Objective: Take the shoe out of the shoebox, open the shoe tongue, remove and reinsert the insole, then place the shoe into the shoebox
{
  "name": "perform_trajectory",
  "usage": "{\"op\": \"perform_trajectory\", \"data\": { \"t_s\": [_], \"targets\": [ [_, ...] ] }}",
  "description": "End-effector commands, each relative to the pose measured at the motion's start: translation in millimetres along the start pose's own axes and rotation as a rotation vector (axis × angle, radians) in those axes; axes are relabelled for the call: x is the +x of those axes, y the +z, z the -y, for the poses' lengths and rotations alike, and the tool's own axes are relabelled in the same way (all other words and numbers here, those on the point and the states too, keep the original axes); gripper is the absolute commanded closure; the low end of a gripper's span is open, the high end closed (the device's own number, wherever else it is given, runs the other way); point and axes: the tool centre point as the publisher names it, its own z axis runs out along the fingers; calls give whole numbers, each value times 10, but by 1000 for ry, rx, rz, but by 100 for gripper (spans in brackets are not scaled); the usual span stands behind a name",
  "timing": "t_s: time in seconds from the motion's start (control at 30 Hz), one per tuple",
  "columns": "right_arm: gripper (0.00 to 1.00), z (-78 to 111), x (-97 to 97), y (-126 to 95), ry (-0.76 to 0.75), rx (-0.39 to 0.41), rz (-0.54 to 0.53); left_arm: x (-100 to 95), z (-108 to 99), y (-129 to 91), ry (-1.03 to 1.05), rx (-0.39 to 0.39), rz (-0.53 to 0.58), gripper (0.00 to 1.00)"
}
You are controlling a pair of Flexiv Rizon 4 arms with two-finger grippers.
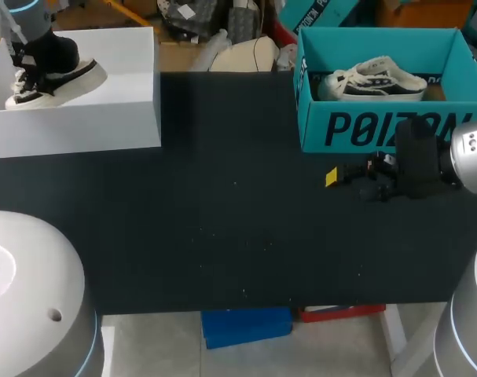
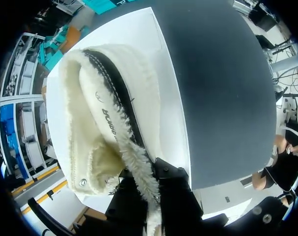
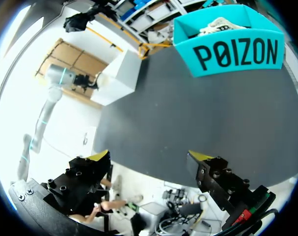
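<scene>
A cream shoe (image 1: 59,78) with a black sole stripe and frayed edges hangs over the white box (image 1: 104,118) at the far left. My left gripper (image 1: 24,72) is shut on its frayed collar (image 2: 139,162), its fingers (image 2: 163,184) pinching the collar from both sides. A second cream shoe (image 1: 376,78) lies on its side inside the teal shoebox (image 1: 356,129) at the far right. Just in front of that shoebox my right gripper (image 1: 344,181) stands open and empty. In the right wrist view its gripper (image 3: 150,156) points down at the bare mat, with the teal shoebox (image 3: 232,49) off to the upper right.
The black mat (image 1: 222,220) covers the table between the two boxes. The white box (image 3: 119,78) and my left arm (image 3: 55,83) show far off in the right wrist view. The table's front edge (image 1: 246,306) runs close below.
</scene>
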Motion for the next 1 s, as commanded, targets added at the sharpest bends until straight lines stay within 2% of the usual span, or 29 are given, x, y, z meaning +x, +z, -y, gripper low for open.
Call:
{"op": "perform_trajectory", "data": {
  "t_s": [0.03,0.17,0.23,0.27,0.5,0.7,1.0],
  "targets": [
    [0,1,5,2,1,0,2,32,84,74,-1,-18,6,100],
    [0,1,5,2,1,0,2,47,137,120,18,-60,7,100],
    [0,1,5,2,1,0,2,53,135,124,0,-48,18,100],
    [0,1,5,2,1,0,2,53,133,120,10,-74,9,100],
    [0,1,5,2,1,0,2,105,127,140,17,-88,-4,100],
    [0,1,5,2,1,0,2,152,111,134,31,-149,-10,100],
    [0,1,5,2,1,0,2,237,69,210,-53,-141,9,100]
  ]
}}
